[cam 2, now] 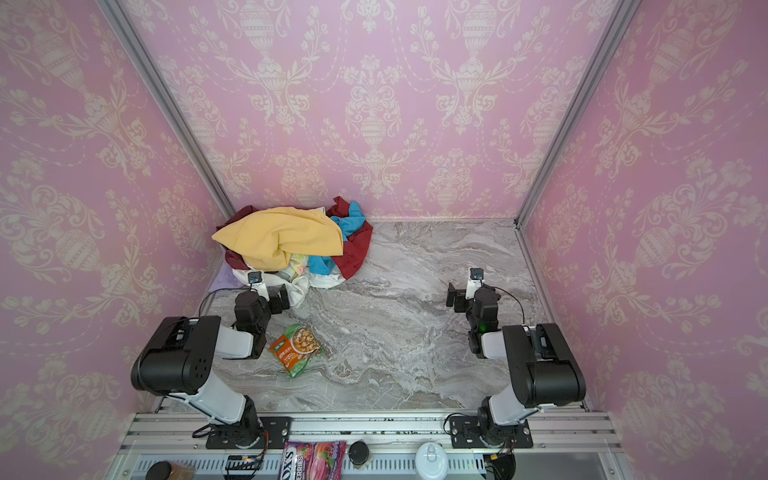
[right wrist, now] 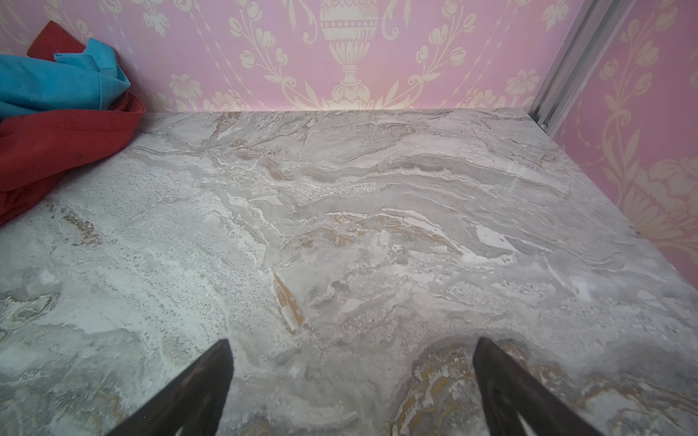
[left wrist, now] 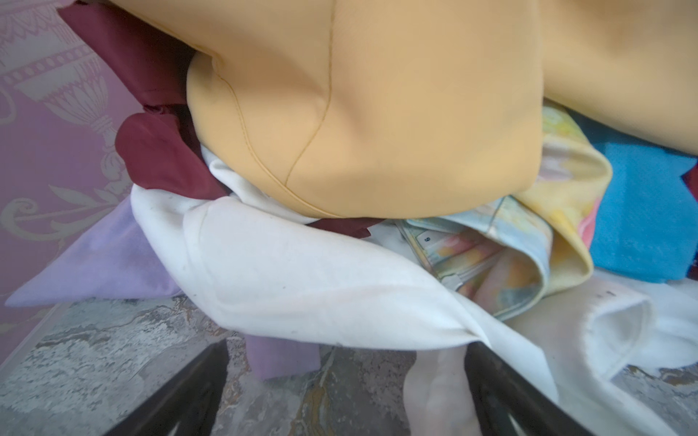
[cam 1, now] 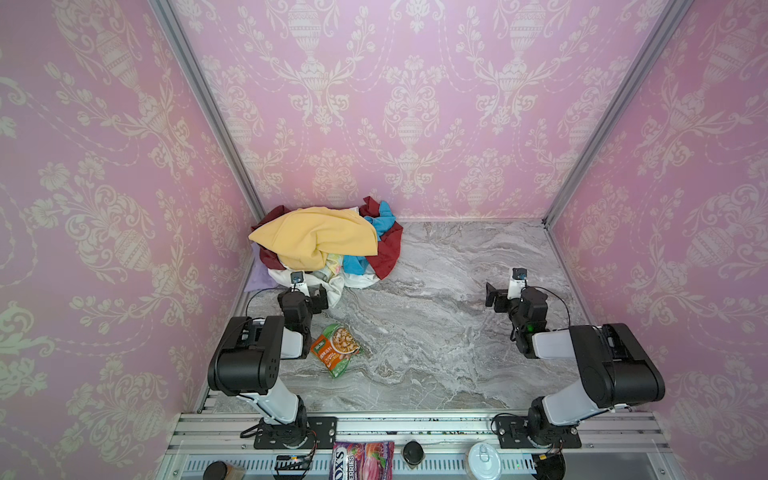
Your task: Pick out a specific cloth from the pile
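**Turquoise cloth [cam 1: 353,264] hides under the mustard-yellow cloth [cam 1: 311,237]**

Only bits of it peek out, because the mustard-yellow cloth lies on top of the pile [cam 1: 332,270]. The left gripper [left wrist: 347,400] is wide open and holds nothing. It sits low at the white cloth [left wrist: 302,271] under the mustard-yellow cloth, probably to reach in. The right gripper [right wrist: 351,392] is open too, well apart from the mustard-yellow cloth over bare desk [right wrist: 340,226], probably to stay out of the way.

- I see the pile [cam 1: 316,241] at the table's [cam 1: 436,332] eleven o'clock.
- The cloth [cam 1: 384,220] peeks out at its two o'clock.
- My left gripper [cam 1: 307,296] sits at its six o'clock edge, jaws wide.
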